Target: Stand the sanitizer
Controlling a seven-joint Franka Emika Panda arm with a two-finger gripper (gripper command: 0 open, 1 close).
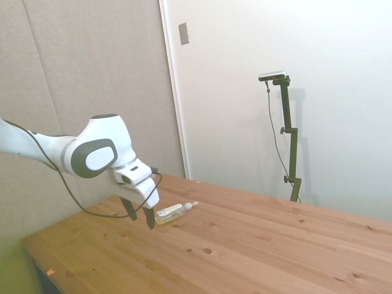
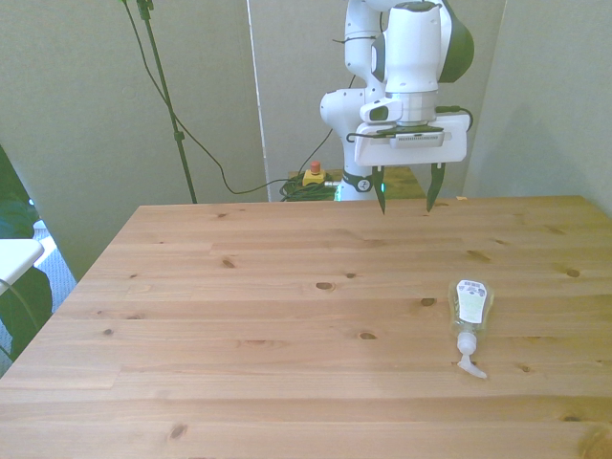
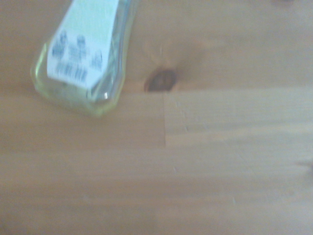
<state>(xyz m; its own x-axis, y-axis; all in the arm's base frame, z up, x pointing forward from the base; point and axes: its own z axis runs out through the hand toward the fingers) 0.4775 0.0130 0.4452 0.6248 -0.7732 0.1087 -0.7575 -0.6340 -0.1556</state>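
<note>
The sanitizer (image 2: 470, 309) lies flat on the wooden table (image 2: 287, 316) at the front view's right, its white nozzle pointing toward the near edge. It is a slim clear bottle with yellowish liquid and a pale label. In the side view the sanitizer (image 1: 171, 213) rests just beyond my gripper (image 1: 140, 215). My gripper (image 2: 405, 202) hangs open above the table's far edge, fingers pointing down, holding nothing. The wrist view catches the sanitizer's base and label (image 3: 85, 54) close below.
A dark knot (image 3: 161, 81) marks the wood beside the bottle's base. Cables and a small red-and-yellow button box (image 2: 312, 175) lie by the robot's base behind the table. A thin dark pole stands at the front view's left.
</note>
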